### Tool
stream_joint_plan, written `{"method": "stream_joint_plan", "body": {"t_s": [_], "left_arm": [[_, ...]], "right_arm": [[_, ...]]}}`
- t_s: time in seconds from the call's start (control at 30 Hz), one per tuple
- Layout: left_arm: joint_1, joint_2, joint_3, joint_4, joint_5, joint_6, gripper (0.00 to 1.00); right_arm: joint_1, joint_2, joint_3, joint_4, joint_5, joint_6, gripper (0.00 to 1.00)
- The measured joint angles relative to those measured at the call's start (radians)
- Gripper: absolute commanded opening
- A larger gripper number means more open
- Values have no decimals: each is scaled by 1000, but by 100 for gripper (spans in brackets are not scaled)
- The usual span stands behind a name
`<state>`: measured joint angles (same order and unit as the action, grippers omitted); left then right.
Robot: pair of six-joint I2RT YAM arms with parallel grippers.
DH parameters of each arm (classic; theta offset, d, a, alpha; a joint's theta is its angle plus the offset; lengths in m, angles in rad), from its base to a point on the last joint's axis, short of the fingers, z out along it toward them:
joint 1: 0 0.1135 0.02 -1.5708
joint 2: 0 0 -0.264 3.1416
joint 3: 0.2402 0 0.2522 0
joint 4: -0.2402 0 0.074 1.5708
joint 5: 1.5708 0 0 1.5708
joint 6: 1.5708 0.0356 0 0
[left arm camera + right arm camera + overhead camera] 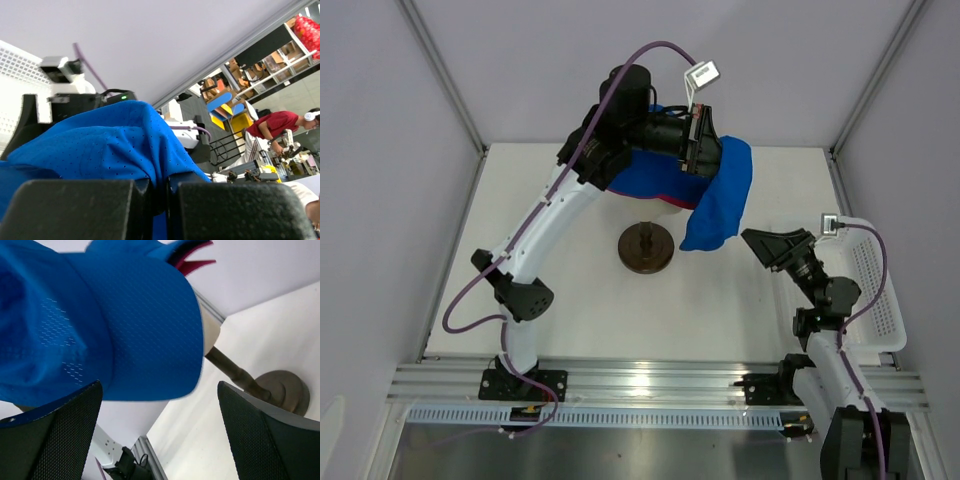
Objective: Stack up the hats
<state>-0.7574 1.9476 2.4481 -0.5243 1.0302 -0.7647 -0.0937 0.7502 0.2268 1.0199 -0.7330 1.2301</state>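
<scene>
Caps: three, two blue and one pink. One blue cap (pixel 722 200) pinched in my left gripper (pixel 157 200), jaws clamped on fabric; it hangs above table, just right of stand (pixel 646 247). Then second blue cap (pixel 648 174) at back centre, pink cap (pixel 662 197) peeking out beneath it. One cream head (pixel 212 333), mostly hidden by caps. My right gripper (pixel 757 250): spread wide, holding nothing, near hanging cap. One white basket (pixel 880 300) at right. White table (pixel 570 300), pale walls. Beyond: shelves, one person (pixel 275 125) in red shirt.
</scene>
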Motion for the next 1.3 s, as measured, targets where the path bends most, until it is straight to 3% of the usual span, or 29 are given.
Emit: {"method": "stream_joint_plan", "body": {"t_s": [0.47,0.83,1.3], "left_arm": [[3,0,2,90,24,-81,4],[10,14,2,177,52,-161,1],[26,47,2,178,46,-160,1]], "right_arm": [[65,249,14,219,10,-17,99],[194,425,152,252,13,10,99],[210,232,180,273,39,105,98]]}}
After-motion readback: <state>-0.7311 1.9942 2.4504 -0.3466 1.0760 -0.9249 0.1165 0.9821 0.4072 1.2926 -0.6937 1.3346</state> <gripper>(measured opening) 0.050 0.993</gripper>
